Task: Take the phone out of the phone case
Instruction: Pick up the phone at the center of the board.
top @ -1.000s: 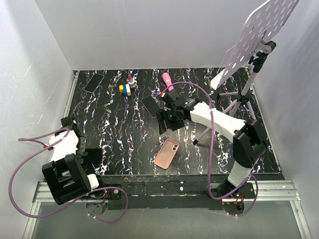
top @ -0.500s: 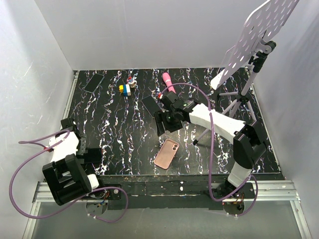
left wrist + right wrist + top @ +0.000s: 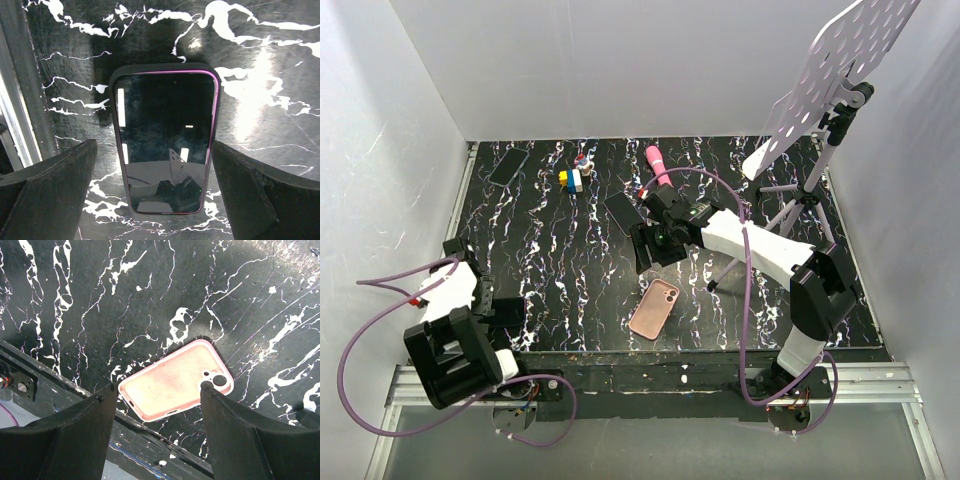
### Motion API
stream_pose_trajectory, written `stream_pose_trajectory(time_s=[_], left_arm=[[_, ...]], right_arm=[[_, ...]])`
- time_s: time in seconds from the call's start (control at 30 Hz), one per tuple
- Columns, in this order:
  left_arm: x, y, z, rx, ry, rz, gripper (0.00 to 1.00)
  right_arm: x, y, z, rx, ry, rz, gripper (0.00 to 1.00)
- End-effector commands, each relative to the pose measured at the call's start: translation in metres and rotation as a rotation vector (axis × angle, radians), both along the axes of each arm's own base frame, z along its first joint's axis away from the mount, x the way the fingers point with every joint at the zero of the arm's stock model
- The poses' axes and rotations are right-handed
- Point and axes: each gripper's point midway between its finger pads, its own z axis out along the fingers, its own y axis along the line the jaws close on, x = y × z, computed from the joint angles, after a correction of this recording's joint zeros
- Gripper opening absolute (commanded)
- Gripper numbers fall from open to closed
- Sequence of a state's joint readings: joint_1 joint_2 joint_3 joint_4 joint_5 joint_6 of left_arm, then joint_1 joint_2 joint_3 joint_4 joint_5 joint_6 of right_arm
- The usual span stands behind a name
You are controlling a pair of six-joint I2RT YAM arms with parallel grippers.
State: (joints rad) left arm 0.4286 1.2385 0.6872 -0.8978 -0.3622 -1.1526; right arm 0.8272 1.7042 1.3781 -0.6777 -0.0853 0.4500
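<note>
The pale pink phone case lies open side up on the black marbled table, near the front edge. In the right wrist view, the case shows empty camera holes in its corner. There is no phone in it. My right gripper is open, hovering above and behind the case. Its fingers frame the case without touching it, and the gripper is empty. My left gripper is open at the front left over a dark phone with a purple rim. That phone lies screen up between the spread fingers of the left gripper.
A bare black phone lies at the back left and another near the middle. Coloured blocks, a small bottle and a pink wand sit at the back. A tripod with a perforated plate stands at the right.
My right gripper has stayed almost still above the pink case. My left arm has barely moved. Both grippers stay open.
</note>
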Motion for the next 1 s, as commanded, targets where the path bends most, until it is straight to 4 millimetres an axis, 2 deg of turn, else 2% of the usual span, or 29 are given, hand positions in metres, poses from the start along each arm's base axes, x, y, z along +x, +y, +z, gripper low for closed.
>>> stream_pose_trajectory(time_s=[0.0,0.17,0.3,0.43,0.5,0.53,0.57,0.63,0.67,0.7,0.77,0.97], left_arm=[[-0.002,-0.002,-0.005,-0.029,0.036,0.031,0.98],[0.006,-0.004,-0.022,-0.043,-0.007,0.01,0.98],[0.017,-0.003,-0.024,-0.04,-0.055,-0.021,0.98],[0.018,-0.006,-0.03,-0.052,-0.065,-0.029,0.98],[0.018,-0.008,-0.033,-0.064,-0.058,-0.046,0.94],[0.018,-0.007,-0.033,-0.065,-0.05,-0.051,0.9],[0.018,-0.008,-0.033,-0.072,-0.048,-0.063,0.81],[0.019,-0.011,-0.034,-0.089,-0.046,-0.086,0.5],[0.021,-0.013,-0.035,-0.099,-0.056,-0.104,0.38],[0.021,-0.016,-0.036,-0.109,-0.06,-0.117,0.34],[0.025,-0.022,-0.036,-0.132,-0.079,-0.147,0.34],[0.045,-0.036,-0.02,-0.106,-0.157,-0.288,0.03]], right_arm=[[0.001,0.008,0.014,0.048,-0.031,0.007,0.73],[-0.003,0.005,0.011,0.046,-0.025,0.004,0.73],[-0.004,0.005,0.008,0.053,-0.019,0.004,0.73],[-0.006,0.007,0.008,0.058,-0.017,0.001,0.73],[-0.009,0.007,0.009,0.059,-0.02,-0.003,0.73],[-0.01,0.006,0.011,0.061,-0.023,-0.009,0.73],[-0.013,0.007,0.014,0.066,-0.024,-0.009,0.73],[-0.016,0.003,0.018,0.069,-0.033,-0.018,0.72],[-0.018,0.001,0.021,0.071,-0.036,-0.027,0.72],[-0.019,-0.002,0.025,0.074,-0.044,-0.034,0.71],[-0.021,-0.008,0.031,0.075,-0.056,-0.05,0.71],[-0.032,-0.029,0.043,0.091,-0.086,-0.102,0.71]])
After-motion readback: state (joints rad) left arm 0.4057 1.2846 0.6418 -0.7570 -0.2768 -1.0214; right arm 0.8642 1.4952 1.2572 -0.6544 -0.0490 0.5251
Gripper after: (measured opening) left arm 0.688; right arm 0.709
